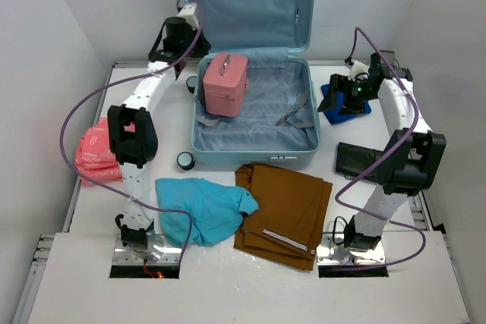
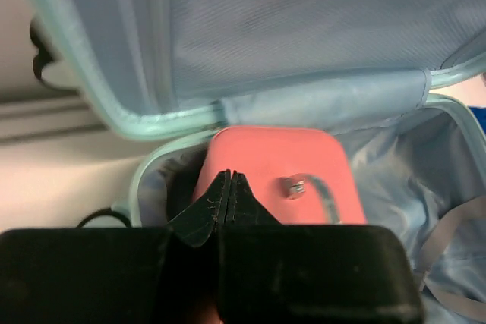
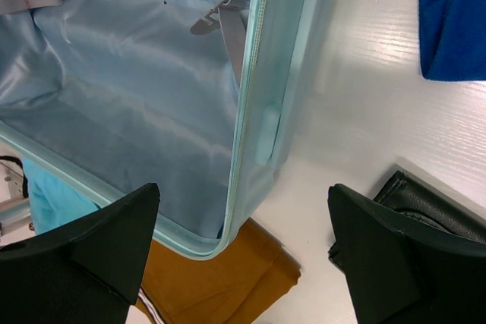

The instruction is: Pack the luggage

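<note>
The luggage (image 1: pixel 255 158), a pale aqua hard-shell suitcase, lies open at the back of the table with its lid standing upright. A small pink case (image 1: pixel 225 83) stands in its left rear corner. My left gripper (image 1: pixel 191 42) hovers at the luggage's back left corner. In the left wrist view it (image 2: pixel 229 174) is shut on nothing, just above the pink case (image 2: pixel 273 165), with the luggage rim (image 2: pixel 137 123) behind. My right gripper (image 1: pixel 345 96) is to the right of the luggage. The right wrist view shows it (image 3: pixel 244 187) open and empty over the luggage's front right corner (image 3: pixel 262 73).
A folded brown garment (image 1: pixel 285 214) and a teal garment (image 1: pixel 205 206) lie in front of the luggage. A blue cloth (image 1: pixel 338 105) and a black pouch (image 1: pixel 361 161) lie on the right. A pink packet (image 1: pixel 97 149) sits at the left edge. Black caster wheels (image 1: pixel 186 160) stick out from the luggage's left side.
</note>
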You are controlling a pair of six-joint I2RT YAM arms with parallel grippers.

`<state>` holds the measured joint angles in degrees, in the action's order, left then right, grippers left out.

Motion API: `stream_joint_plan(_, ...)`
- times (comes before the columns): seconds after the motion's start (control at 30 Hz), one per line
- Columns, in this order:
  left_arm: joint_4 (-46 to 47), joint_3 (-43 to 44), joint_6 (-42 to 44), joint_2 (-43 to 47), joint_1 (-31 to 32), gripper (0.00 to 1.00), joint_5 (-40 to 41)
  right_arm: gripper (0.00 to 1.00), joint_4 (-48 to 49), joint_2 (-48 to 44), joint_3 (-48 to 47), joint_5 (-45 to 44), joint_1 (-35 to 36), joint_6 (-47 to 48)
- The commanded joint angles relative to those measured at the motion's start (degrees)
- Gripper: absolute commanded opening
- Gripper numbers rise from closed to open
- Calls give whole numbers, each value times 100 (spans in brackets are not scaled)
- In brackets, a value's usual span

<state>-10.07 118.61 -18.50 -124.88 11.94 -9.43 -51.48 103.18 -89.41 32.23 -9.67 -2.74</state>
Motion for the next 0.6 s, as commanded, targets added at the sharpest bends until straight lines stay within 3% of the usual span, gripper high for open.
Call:
stream_joint_plan(0.0, 382, -259, -760, 149, 54, 0, -1060, 92, 7, 1, -182, 135, -26, 72)
stream_joint_plan(0.57, 454, -92, -769, 210, 361, 0, -1623, 92, -72, 80, -261, 126, 36, 90)
